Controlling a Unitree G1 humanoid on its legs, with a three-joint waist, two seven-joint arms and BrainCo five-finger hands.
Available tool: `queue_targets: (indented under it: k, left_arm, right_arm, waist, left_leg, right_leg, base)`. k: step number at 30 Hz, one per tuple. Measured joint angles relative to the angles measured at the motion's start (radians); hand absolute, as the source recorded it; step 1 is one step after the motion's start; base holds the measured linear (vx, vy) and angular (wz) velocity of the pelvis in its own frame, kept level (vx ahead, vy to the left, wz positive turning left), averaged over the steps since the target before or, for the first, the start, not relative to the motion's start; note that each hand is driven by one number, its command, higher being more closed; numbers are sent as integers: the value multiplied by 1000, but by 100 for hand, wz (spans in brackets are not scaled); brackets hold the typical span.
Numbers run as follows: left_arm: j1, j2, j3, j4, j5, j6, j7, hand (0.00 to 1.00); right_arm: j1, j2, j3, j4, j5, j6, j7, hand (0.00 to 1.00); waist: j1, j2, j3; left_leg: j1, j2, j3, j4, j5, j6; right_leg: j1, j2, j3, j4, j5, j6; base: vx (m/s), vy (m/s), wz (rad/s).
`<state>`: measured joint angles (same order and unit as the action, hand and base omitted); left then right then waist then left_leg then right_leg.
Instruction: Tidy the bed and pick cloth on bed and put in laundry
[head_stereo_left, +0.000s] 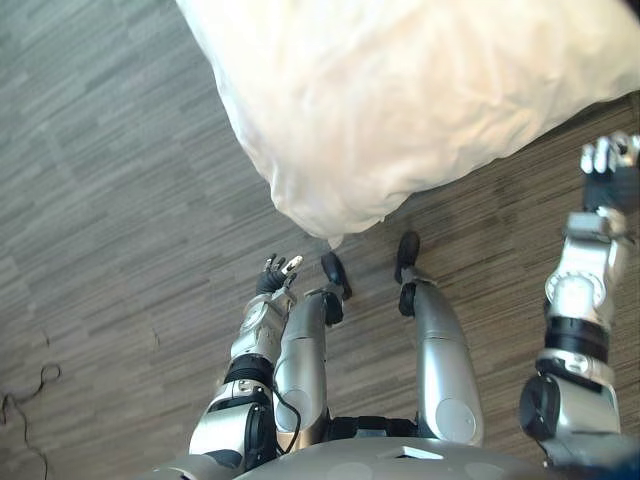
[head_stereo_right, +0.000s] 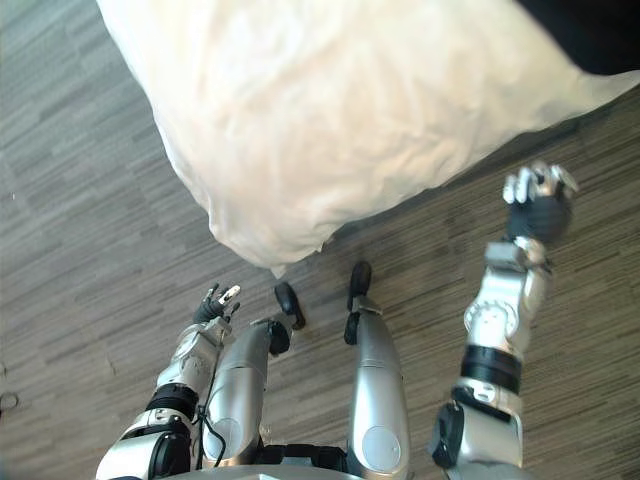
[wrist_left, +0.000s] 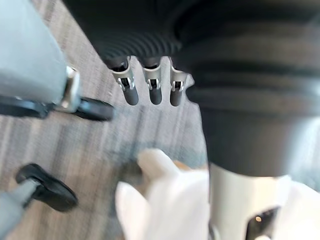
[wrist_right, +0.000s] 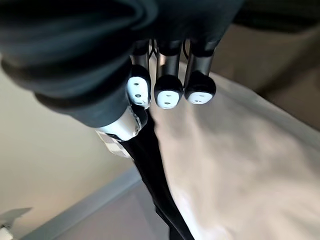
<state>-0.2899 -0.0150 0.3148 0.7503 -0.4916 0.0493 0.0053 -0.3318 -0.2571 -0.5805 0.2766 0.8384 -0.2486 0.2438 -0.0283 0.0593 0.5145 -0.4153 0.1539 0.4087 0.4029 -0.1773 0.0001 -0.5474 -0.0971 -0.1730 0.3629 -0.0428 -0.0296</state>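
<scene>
- Dark cloth (head_stereo_right: 585, 30) on bed (head_stereo_right: 330, 120), at 1 o'clock from right hand (head_stereo_right: 540, 200), well apart.
- Right hand curled, empty, above floor (head_stereo_left: 120, 200).
- Left hand (head_stereo_left: 277, 273) relaxed, empty, near bed corner.

Bed (head_stereo_left: 400, 100) corner over the striped grey floor (head_stereo_left: 120, 200).
I see a cream cover (head_stereo_right: 330, 120) draping it, a dark cloth (head_stereo_right: 590, 30) lying at its far edge.
</scene>
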Motion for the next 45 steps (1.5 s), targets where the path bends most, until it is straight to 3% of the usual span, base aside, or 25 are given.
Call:
queue_targets:
  k: [3, 5, 7, 10, 11, 14, 17, 20, 23, 28, 41, 45]
  left_arm:
    - [29, 35, 2, 2, 1, 35, -4, 0]
    - [78, 36, 21, 32, 4, 55, -10, 0]
    - [119, 31, 44, 67, 15, 53, -31, 0]
    - [192, 12, 89, 119, 56, 41, -52, 0]
    - [205, 6, 114, 143, 79, 24, -55, 0]
    - [249, -21, 170, 189, 123, -17, -72, 0]
    - [297, -42, 216, 227, 186, -57, -72, 0]
    - [348, -56, 218, 253, 213, -65, -70, 0]
    - [381, -55, 218, 264, 246, -67, -67, 0]
    - [395, -57, 213, 264, 247, -62, -44, 0]
    - [396, -9, 60, 295, 289, -57, -51, 0]
    - [394, 0, 58, 295, 295, -58, -69, 0]
  right_arm:
    - [150, 9, 1, 16, -105, 0, 53, 0]
    - [265, 42, 2, 111, -218, -5, 147, 0]
    - [339, 93, 9, 209, -331, -43, 222, 0]
    - [441, 181, 49, 411, -468, -91, 276, 0]
    - [466, 213, 68, 477, -518, -100, 280, 0]
    - [505, 255, 108, 591, -655, -128, 268, 0]
    - [509, 294, 122, 680, -755, -114, 214, 0]
    - [507, 289, 121, 691, -767, -75, 181, 0]
    - [505, 287, 121, 706, -775, -19, 150, 0]
    - [503, 285, 124, 725, -785, 27, 119, 0]
    - [483, 252, 167, 749, -785, 62, 97, 0]
    - [476, 239, 174, 774, -786, 67, 95, 0]
  waist:
    - [-13, -46, -59]
    - [-9, -75, -167]
    - [-7, -82, -228]
    - [0, -65, -347]
    - [19, -53, -379]
    - [25, -15, -430]
    - [39, -12, -461]
    - [46, -17, -471]
    - [48, -39, -477]
    - [48, -37, -476]
    - [46, -40, -469]
    - [45, -46, -459]
  left_leg:
    - [109, 0, 18, -56, -2, -3]
    - [184, -1, 19, -126, 6, -16]
    - [257, -2, 13, -179, 17, -33]
    - [349, -11, -11, -263, 38, -54]
    - [384, -12, -10, -286, 41, -59]
    - [443, -19, -36, -333, 49, -69]
    - [506, -25, -61, -372, 57, -78]
    - [533, -34, -74, -389, 62, -78]
    - [541, -43, -78, -403, 71, -76]
    - [573, -54, -82, -419, 75, -70]
    - [576, -58, -89, -435, 87, -62]
    - [587, -64, -89, -437, 86, -62]
  right_leg:
    - [103, 14, 4, -51, -3, 9]
    - [186, 25, -19, -126, -12, 19]
    - [266, 27, -57, -172, -14, 18]
    - [370, 39, -95, -234, -14, 17]
    - [408, 45, -104, -259, -13, 19]
    - [492, 52, -135, -322, -6, 31]
    - [582, 62, -159, -385, 1, 41]
    - [622, 63, -172, -416, 10, 48]
    - [644, 64, -171, -456, 35, 49]
    - [665, 59, -161, -461, 48, 49]
    - [655, 63, -140, -465, 58, 43]
    - [660, 63, -140, -465, 58, 43]
  base:
    - [120, 23, -18]
    - [166, -17, 0]
    - [198, -17, 19]
    - [234, -11, 29]
    - [207, -10, 15]
    - [165, 8, 28]
    - [100, 6, 28]
    - [13, 8, 17]
    - [-14, 12, 1]
    - [-64, 29, -4]
    - [-31, 4, -2]
    - [60, 17, 0]
